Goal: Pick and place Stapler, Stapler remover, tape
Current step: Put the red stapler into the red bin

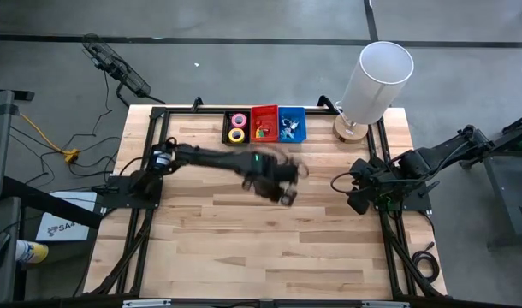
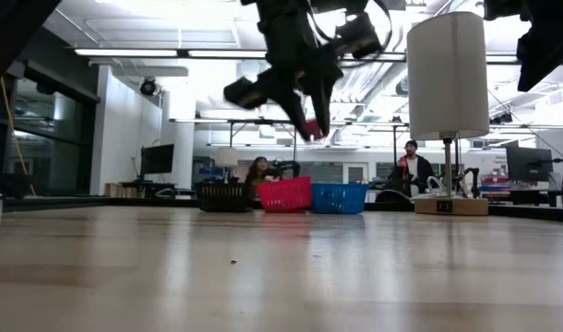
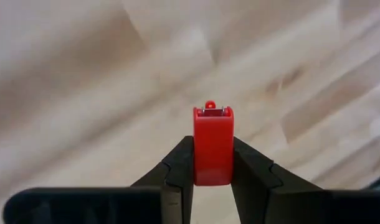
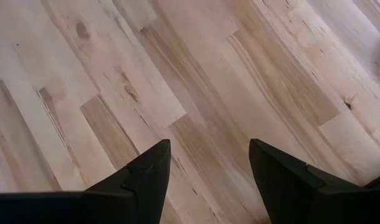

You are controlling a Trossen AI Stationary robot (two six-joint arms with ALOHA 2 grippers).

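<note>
**Left gripper lifts a small red stapler above the middle of the bench**

The left gripper is closed on one small red stapler, its two dark fingers pinching the sides, with the metal end of the stapler pointing away from the wrist. In the high view this gripper hangs over the middle of the bench, the arm stretched out from the left edge. In the low view it is raised well clear of the wood, the red piece showing between the fingertips.

Three small baskets stand touching in one row at the far edge of the bench: one black basket, one red basket, one blue basket. In the black basket lie two rolls of tape that can be counted, one pink roll and one yellow roll. The red and blue baskets hold small items too fine to name.

One white lamp on a round wooden base stands at the far right corner, just beside the blue basket.

The right gripper waits near the right edge of the bench, fingers spread apart with nothing between them, only bare planks below.

Beyond the bench, in the low view, two people sit in the room behind the baskets.
</note>
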